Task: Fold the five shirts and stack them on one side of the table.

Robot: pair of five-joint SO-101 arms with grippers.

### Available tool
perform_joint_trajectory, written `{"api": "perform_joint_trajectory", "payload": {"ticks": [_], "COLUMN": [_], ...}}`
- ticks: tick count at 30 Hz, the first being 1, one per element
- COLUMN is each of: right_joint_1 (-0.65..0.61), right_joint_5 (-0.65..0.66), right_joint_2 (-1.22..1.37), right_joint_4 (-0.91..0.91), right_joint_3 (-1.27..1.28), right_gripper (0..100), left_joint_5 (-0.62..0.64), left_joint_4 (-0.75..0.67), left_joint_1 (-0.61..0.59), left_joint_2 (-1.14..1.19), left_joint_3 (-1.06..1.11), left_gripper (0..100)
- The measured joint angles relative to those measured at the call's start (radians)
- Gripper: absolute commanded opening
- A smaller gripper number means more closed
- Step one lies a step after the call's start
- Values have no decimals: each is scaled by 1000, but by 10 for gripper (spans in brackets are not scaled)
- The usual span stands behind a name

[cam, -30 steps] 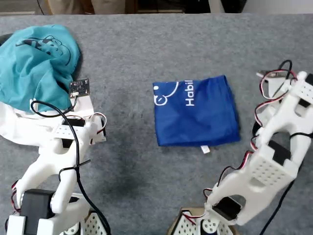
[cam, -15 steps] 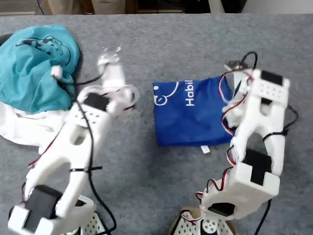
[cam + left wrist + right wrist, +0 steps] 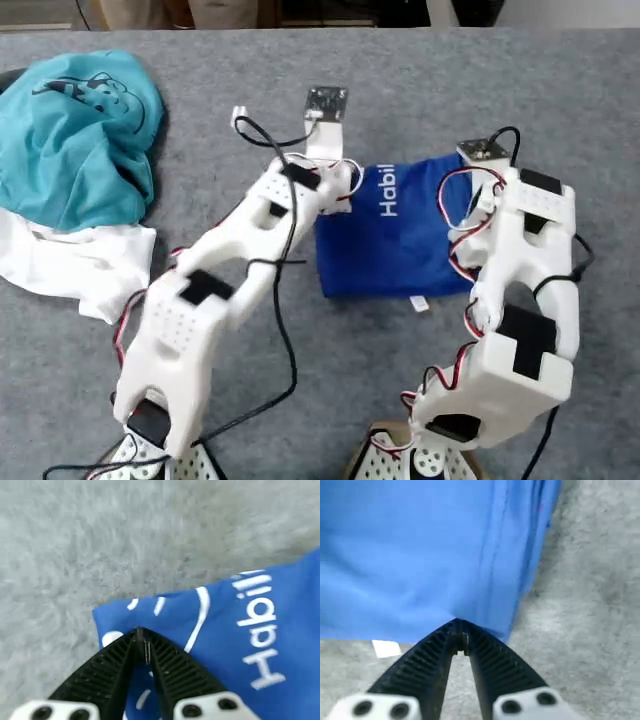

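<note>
**Both end effectors closed at the folded blue shirt**

Well left of the folded blue shirt (image 3: 400, 240), we see a crumpled teal shirt (image 3: 80, 130) and a white shirt (image 3: 70, 265) on the grey tabletop (image 3: 300, 380). The left end effector (image 3: 142, 637), tips pressed together, sits over the blue shirt's far left corner. The right end effector (image 3: 460, 630), also closed, sits at its near right corner.

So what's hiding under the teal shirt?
A white shirt pokes out from under the teal shirt, lying on the grey table. The teal one covers the rest of it, but a bit of something dark also shows from beneath at the far left edge.
</note>
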Motion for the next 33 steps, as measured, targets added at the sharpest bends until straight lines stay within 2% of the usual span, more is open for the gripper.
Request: {"api": "perform_joint_trajectory", "payload": {"ticks": [4, 8, 16, 18, 21, 26, 29, 33], "right_joint_1": [68, 77, 80, 80, 80, 80, 80, 80], "right_joint_5": [-2, -2, -2, -2, -2, -2, -52, -269], "right_joint_2": [0, -6, -92, -132, -212, -388, -489, -542], "right_joint_4": [-28, -23, 184, 226, 290, 453, 468, 394], "right_joint_3": [0, 0, -87, -104, -106, -106, -58, 87], "right_gripper": [2, 2, 2, 2, 2, 6, 21, 119], "left_joint_5": [0, 0, -3, -28, -141, -358, -362, -347], "left_joint_4": [137, 276, 723, 847, 1017, 1073, 1076, 1076], "left_joint_1": [-6, -8, -12, -18, -21, -87, -155, -207], "left_joint_2": [137, 212, 218, 218, 215, 209, 178, 66], "left_joint_3": [-239, -445, -931, -1079, -1278, -1306, -1293, -1194], "left_gripper": [18, 18, 18, 18, 18, 18, 18, 18]}}
